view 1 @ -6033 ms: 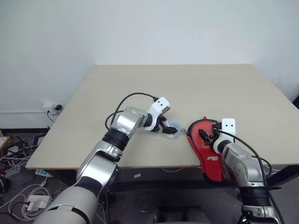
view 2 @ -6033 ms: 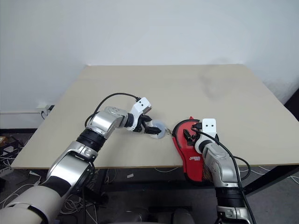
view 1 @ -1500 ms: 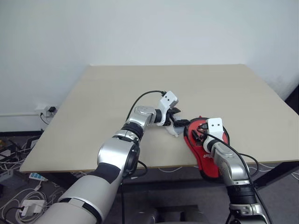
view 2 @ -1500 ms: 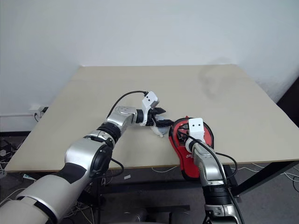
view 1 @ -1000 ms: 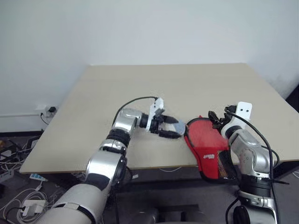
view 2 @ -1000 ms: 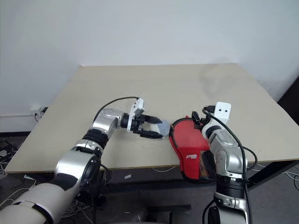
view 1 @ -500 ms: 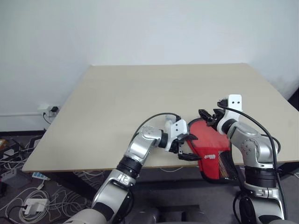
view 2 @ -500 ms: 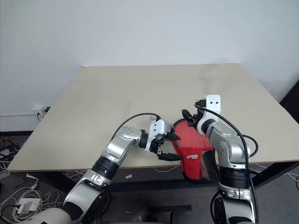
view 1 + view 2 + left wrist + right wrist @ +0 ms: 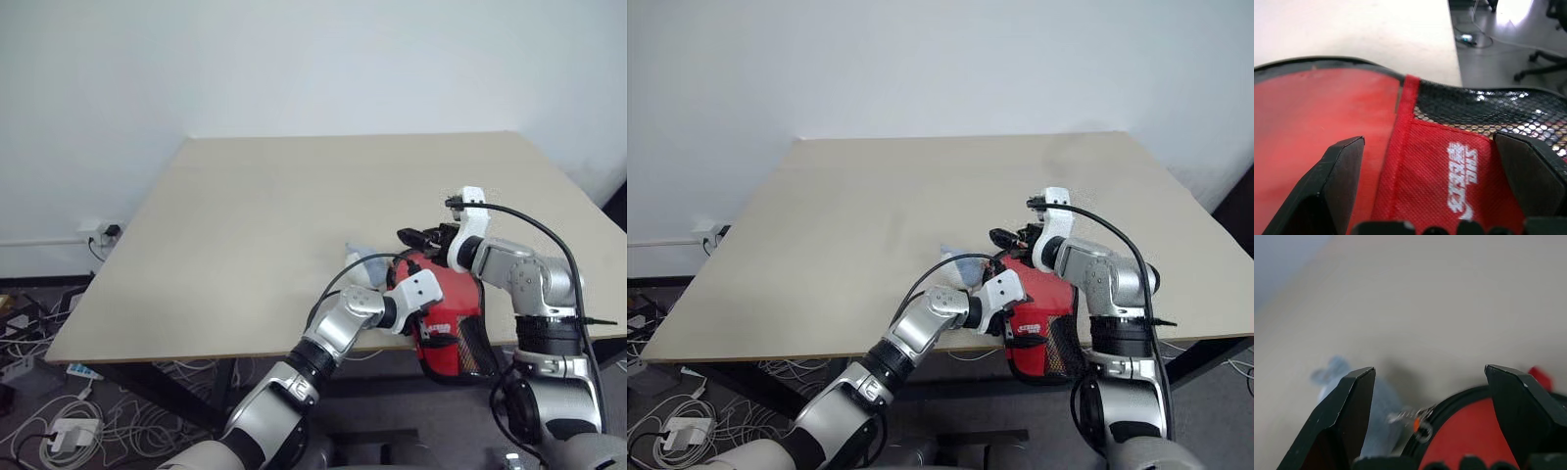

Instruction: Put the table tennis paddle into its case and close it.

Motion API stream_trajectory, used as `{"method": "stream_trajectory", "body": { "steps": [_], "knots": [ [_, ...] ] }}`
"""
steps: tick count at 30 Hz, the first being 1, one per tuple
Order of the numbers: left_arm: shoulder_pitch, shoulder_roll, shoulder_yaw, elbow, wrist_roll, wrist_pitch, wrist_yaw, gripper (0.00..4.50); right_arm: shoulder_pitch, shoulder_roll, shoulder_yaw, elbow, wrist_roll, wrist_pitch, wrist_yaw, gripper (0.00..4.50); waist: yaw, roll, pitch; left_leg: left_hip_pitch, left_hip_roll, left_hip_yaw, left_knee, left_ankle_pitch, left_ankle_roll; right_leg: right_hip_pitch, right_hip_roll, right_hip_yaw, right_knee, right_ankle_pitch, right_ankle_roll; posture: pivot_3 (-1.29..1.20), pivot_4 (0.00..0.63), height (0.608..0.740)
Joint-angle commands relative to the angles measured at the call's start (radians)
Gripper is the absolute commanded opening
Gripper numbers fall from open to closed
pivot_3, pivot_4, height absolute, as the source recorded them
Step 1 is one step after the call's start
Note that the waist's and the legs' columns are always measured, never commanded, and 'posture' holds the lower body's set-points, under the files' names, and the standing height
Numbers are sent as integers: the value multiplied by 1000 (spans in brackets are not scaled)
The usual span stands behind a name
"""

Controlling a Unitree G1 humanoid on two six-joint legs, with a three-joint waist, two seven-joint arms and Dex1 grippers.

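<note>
Table [image 9: 294, 206] wide open over its far and left parts, free passage there. Near right corner crowded: case [image 9: 446, 313] lies at the front edge, overhanging it; pale crumpled item [image 9: 364, 264] sits just beside its left rim. Left gripper [image 9: 1435, 196] spread over case, right gripper [image 9: 1425, 423] spread at its far rim.

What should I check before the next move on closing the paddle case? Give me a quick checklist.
1. Left gripper open, over the case: ok.
2. Right gripper open near the zipper pull: ok.
3. Zipper closed all round: cannot tell.
4. Paddle fully inside: cannot tell.
5. Case fully on the table: not ok, mesh end hangs over the edge.
6. Pale blue object off the zipper rim: cannot tell, it lies close beside.
</note>
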Motion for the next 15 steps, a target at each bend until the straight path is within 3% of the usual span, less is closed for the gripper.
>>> {"method": "stream_trajectory", "body": {
  "steps": [1, 12, 15],
  "knots": [
    [-41, -58, -35, 24, 29, -14, 55, 4481, -76, -24, 25, 89, 18, 23, 76, 3880, 0, 0, 0, 0, 0, 0, 0, 0, 0, 1, 0, 0, 0, 0, 0, 0, 0, 716],
    [-48, -46, -74, 52, 32, -25, 79, 4481, -335, -45, 87, 402, 0, 4, 255, 3880, 5, 0, 0, 0, -1, 0, 3, -2, -1, 2, -1, -1, 0, 0, 0, 0, 0, 716],
    [-43, -45, -88, 53, 35, -19, 76, 4481, -385, -59, 194, 443, -34, 13, 356, 3880, 5, 0, 0, 0, -1, -1, 3, -3, -2, 3, -1, -1, 0, 0, 0, 0, 0, 716]
  ]
}}
